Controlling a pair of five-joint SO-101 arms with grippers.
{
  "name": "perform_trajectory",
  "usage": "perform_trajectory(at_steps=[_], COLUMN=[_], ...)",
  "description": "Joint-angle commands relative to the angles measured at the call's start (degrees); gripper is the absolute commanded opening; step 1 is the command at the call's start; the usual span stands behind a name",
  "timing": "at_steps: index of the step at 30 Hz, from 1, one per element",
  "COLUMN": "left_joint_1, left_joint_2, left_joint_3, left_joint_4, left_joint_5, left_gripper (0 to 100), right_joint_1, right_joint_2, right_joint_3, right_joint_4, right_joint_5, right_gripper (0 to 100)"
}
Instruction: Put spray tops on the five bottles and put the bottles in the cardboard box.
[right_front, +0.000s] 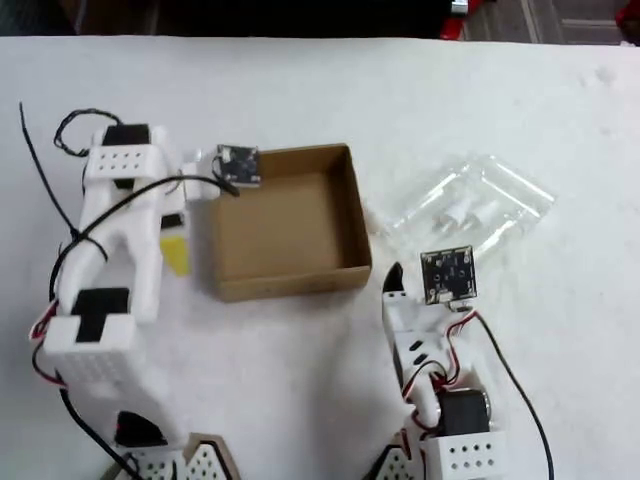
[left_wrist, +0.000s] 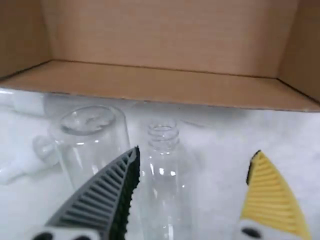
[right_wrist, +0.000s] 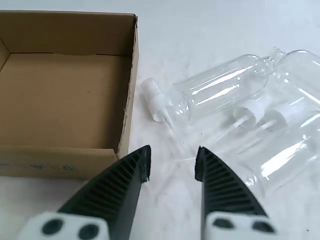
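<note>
bottles (right_wrist: 225, 87) lying beside cardboard box (right_wrist: 60, 100)

Nothing legible; the faint bluish print (right_wrist: 37, 166) at lower left, on the brown cardboard box (right_wrist: 126, 100), is unreadable.

You had a plain brown cardboard box (right_front: 290, 281), clear bottles (right_wrist: 220, 87), white spray tops (right_wrist: 154, 98) and a white table (right_front: 300, 90) before you.
</note>
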Motion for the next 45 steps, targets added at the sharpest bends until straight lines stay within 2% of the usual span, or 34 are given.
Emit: perform_trajectory(at_steps=[1, 10, 15, 20, 45], left_joint_1=[-1.45, -2.59, -2.33, -2.33, -1.54], left_joint_2=[1.71, 5.14, 5.23, 5.23, 5.14], left_joint_3=[-4.48, -4.48, -3.08, 0.26, 0.97], left_joint_4=[-3.34, -6.15, -7.03, -10.99, -8.09], left_joint_5=[-0.35, 0.09, 0.0, 0.0, 0.09], left_gripper=[32, 32, 26, 26, 25], right_joint_1=[-0.48, -0.57, -0.57, -0.57, -0.48], right_joint_2=[-0.04, -0.04, -0.04, -0.04, -0.04], right_joint_3=[0.53, 0.53, 0.53, 0.53, 0.53], right_joint_4=[0.4, 0.4, 0.4, 0.4, 0.4], right_joint_5=[-0.09, -0.09, -0.09, -0.09, -0.09], right_gripper=[13.3, 13.3, 13.3, 13.3, 13.3])
